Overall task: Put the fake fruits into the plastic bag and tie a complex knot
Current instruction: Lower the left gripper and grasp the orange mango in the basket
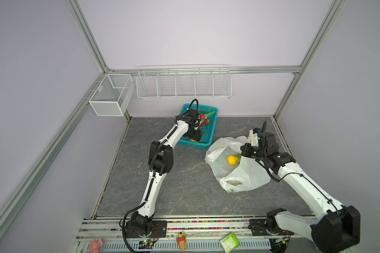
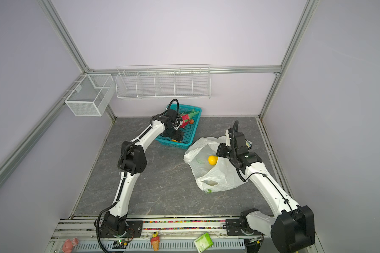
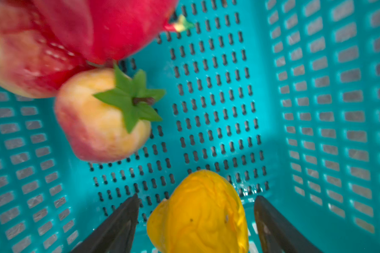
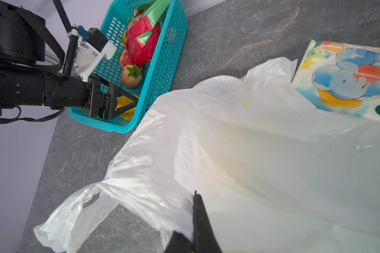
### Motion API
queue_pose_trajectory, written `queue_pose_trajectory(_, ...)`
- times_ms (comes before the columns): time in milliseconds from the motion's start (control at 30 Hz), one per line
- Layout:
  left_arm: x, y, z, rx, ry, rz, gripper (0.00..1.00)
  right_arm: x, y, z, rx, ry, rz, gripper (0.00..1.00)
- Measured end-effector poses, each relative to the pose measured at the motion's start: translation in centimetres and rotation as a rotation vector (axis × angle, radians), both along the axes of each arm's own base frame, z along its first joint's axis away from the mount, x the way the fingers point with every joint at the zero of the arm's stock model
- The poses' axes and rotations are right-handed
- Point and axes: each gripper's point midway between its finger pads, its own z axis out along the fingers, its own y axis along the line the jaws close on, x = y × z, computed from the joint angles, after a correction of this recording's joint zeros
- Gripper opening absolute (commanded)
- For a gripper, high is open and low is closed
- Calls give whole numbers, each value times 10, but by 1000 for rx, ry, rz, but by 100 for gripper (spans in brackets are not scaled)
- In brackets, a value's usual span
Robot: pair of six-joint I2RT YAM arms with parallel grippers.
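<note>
A grey, veined tabletop [image 1: 184, 186] is forming the floor of a cell that pale lilac walls [image 1: 195, 32] and aluminium profiles [image 1: 261, 69] are enclosing.

The plastic bag [image 1: 246, 175] [image 2: 224, 175] [image 4: 250, 153] is lying crumpled on the right half of the tabletop. It is thin, white and translucent. One handle loop [image 4: 59, 221] is trailing loose on the stone. A yellow lemon [image 1: 232, 160] [image 2: 212, 160] is lying inside the bag, showing in both top views. The right pincer [image 4: 194, 208] is clenched on a fold of the bag's film.

The left pincer [image 3: 197, 197] is reaching down into the teal basket [image 1: 206, 135] [image 2: 190, 133] [image 3: 316, 87] [image 4: 162, 65] near the back wall. Its jaws are released, with the fingers [image 3: 119, 223] standing on either side of a yellow-orange fruit [image 3: 200, 214] and clear of it. A pale pink-yellow strawberry [image 3: 101, 118] [image 4: 131, 76] with a green calyx is lying just beside a pink-red dragon fruit [image 3: 119, 28] [image 4: 140, 43] with green scales.

In both top views the left arm [image 1: 154, 181] is covering part of the basket. In the left wrist view the dragon fruit and a red-and-cream fruit [image 3: 20, 54] are blurring and running off the frame edge. The bag's print is proving hard to make out; only a faint green mark [image 1: 231, 191] is showing. A cartoon-printed packet [image 4: 347, 81] is lying just beside the bag, partly cut off. The right pincer is also running off the frame edge in the right wrist view.
</note>
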Motion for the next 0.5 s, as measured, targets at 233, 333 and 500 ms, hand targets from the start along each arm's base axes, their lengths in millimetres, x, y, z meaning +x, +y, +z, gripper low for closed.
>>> queue_pose_trajectory(233,-5,3,2,30,22,-50,87,2,1,-1,6,-2,2,6)
queue_pose_trajectory(333,-4,4,-4,52,23,-69,87,3,2,-2,7,-2,2,6)
queue_pose_trajectory(500,-5,11,-29,116,51,-80,85,2,3,-2,12,-1,9,6)
